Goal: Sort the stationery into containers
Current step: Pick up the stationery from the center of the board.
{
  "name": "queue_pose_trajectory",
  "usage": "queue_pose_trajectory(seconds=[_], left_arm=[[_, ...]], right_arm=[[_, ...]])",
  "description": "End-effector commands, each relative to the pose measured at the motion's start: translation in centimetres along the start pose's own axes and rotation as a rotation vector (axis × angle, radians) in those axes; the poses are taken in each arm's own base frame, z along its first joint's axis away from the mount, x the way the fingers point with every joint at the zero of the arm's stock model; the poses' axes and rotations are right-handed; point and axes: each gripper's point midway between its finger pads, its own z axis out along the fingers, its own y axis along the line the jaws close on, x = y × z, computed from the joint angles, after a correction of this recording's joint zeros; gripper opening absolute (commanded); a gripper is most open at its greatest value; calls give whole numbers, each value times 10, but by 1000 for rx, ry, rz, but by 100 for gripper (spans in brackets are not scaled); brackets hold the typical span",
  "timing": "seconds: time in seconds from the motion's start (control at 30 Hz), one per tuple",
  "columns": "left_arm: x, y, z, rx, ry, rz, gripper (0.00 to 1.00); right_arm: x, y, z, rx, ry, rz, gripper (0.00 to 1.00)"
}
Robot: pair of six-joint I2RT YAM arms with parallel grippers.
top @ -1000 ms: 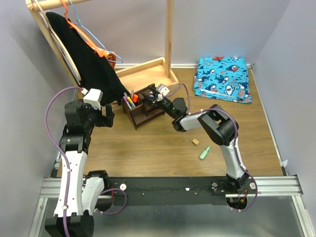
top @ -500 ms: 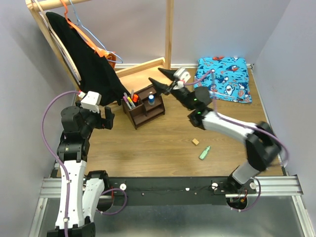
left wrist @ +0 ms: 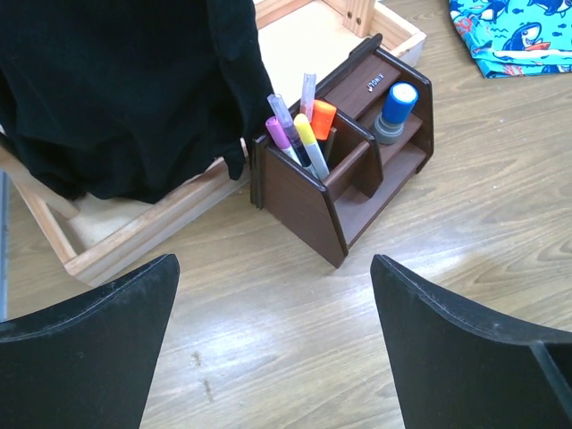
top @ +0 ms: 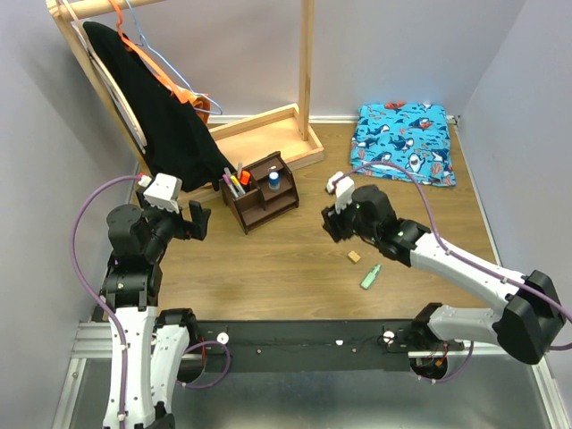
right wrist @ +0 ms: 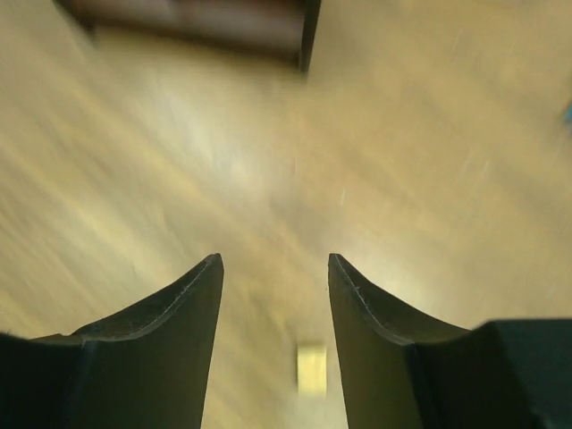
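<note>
Brown wooden organiser (top: 261, 190) stands at the heart of a part-finished sorting job. A cluster of pens (left wrist: 299, 134) stands upright in its tall end compartment, and a blue-topped tube (left wrist: 396, 112) sits in a lower slot beside them. Two pieces lie loose on the table (top: 268, 268) to the organiser's right, toward the arms' bases: a tan eraser (top: 355, 256) and, just beyond it and farther from the organiser, a mint-green highlighter (top: 370, 277). The right gripper (right wrist: 273, 259) hovers between organiser and eraser, its jaws parted and holding nothing. Its own camera is blurred, but the pale block low between the fingers is probably the eraser. The left gripper (left wrist: 273, 268) hangs off the organiser's near-left side, jaws spread wide and empty, facing the pens. The eraser looks light, slightly soft and grippy, so it should take a gentle pinch across two opposite flat faces, though its small size leaves little margin for aim. The highlighter, a stiff, smooth, light plastic barrel, would likely roll if nudged and is best taken across its middle, jaws square to its length.
</note>
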Motion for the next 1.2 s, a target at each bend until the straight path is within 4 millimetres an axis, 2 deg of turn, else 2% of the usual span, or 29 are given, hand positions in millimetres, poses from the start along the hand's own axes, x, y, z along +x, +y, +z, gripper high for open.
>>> queue_pose_trajectory(seconds=[0.0,0.17,0.33,0.37,0.4,0.47,0.5,0.57,0.6,0.63,0.67,0.7,0.73,0.8,0.83,1.0,1.07,1.17], left_arm=[[-1,-5,3,24,1,-33,97],[-2,-2,5,19,13,-24,97],[-4,-1,6,13,15,-22,98],[-3,-1,5,13,18,-23,97],[-3,-1,5,11,19,-25,98],[-1,-2,5,19,23,-28,98],[-1,-3,5,21,25,-29,97],[0,-2,7,24,30,-30,98],[-1,-2,7,25,27,-27,98],[-2,-2,10,30,27,-28,98],[-4,-2,11,33,23,-25,98],[-5,-2,12,36,21,-26,97],[-7,-2,14,41,24,-25,97],[-10,-1,16,40,20,-24,97],[-12,0,17,37,17,-22,98],[-11,3,18,20,21,-23,98],[-10,4,17,14,24,-24,97],[-8,5,16,4,33,-29,98]], right_arm=[[73,1,-19,2,264,3,56],[85,-8,-13,65,344,27,55],[93,-10,-26,62,434,-12,56],[92,-14,-29,74,444,-25,56],[77,-22,-30,90,420,-47,57],[73,-28,-36,69,452,-123,60],[68,-35,-38,31,451,-240,61],[72,-20,-56,-171,442,-355,61],[72,-31,-66,-251,414,-509,61],[91,-15,-82,-401,410,-539,63],[94,-13,-97,-452,374,-626,64],[105,-14,-103,-538,363,-804,64],[129,-8,-116,-617,415,-831,64],[141,-5,-122,-715,427,-934,63],[148,0,-127,-774,445,-927,61],[158,5,-121,-891,467,-945,55],[162,1,-114,-883,481,-958,54],[175,-1,-114,-917,501,-994,56]])
